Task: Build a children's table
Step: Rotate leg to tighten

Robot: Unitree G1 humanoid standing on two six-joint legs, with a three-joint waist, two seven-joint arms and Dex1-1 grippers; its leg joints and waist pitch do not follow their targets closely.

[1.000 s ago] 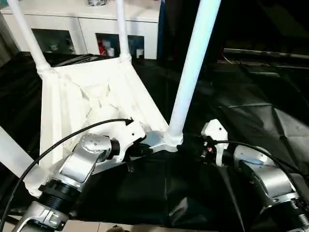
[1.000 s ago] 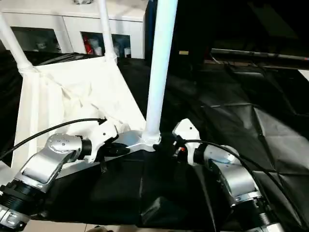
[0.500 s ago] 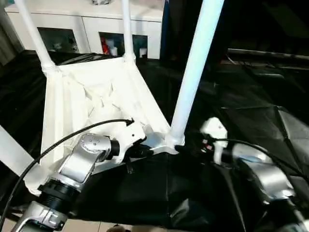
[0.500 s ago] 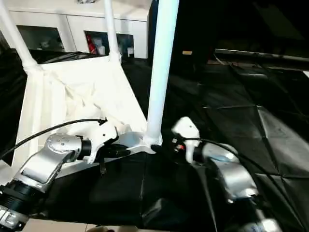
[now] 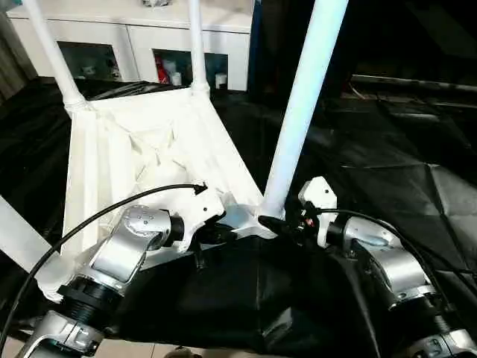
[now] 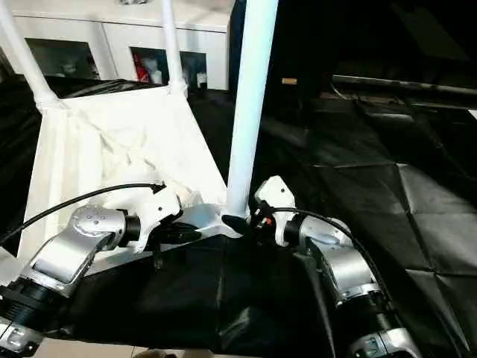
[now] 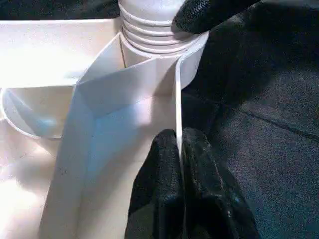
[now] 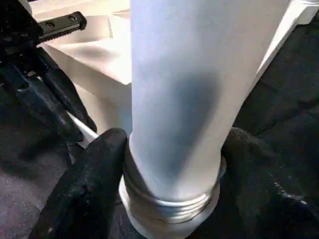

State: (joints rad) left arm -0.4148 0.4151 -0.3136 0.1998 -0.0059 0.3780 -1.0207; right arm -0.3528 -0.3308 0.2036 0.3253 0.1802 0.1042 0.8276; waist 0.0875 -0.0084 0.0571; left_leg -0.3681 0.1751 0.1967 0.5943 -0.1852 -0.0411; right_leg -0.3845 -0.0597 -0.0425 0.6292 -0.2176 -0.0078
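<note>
The children's table lies upside down, its white rimmed top (image 5: 149, 149) on the black cover and its legs pointing up. My left gripper (image 5: 223, 235) is shut on the top's thin near rim (image 7: 177, 99), just beside the near right corner socket (image 7: 154, 55). The near right leg (image 5: 302, 104) rises from that socket. My right gripper (image 8: 174, 137) clasps the leg's ribbed base, one black finger (image 8: 99, 184) pressed on each side. Two back legs (image 5: 52, 56) (image 5: 196, 45) and a near left leg (image 5: 19, 239) also stand up.
The black-covered work table (image 5: 387, 149) stretches away to the right with creased sheeting. A white cabinet (image 5: 134, 37) with glass doors stands behind the table. A black cable (image 5: 97, 220) loops over my left forearm.
My right gripper has moved left, from a little way off the near right leg to its base, and now has its fingers around it. The left gripper keeps its hold.
</note>
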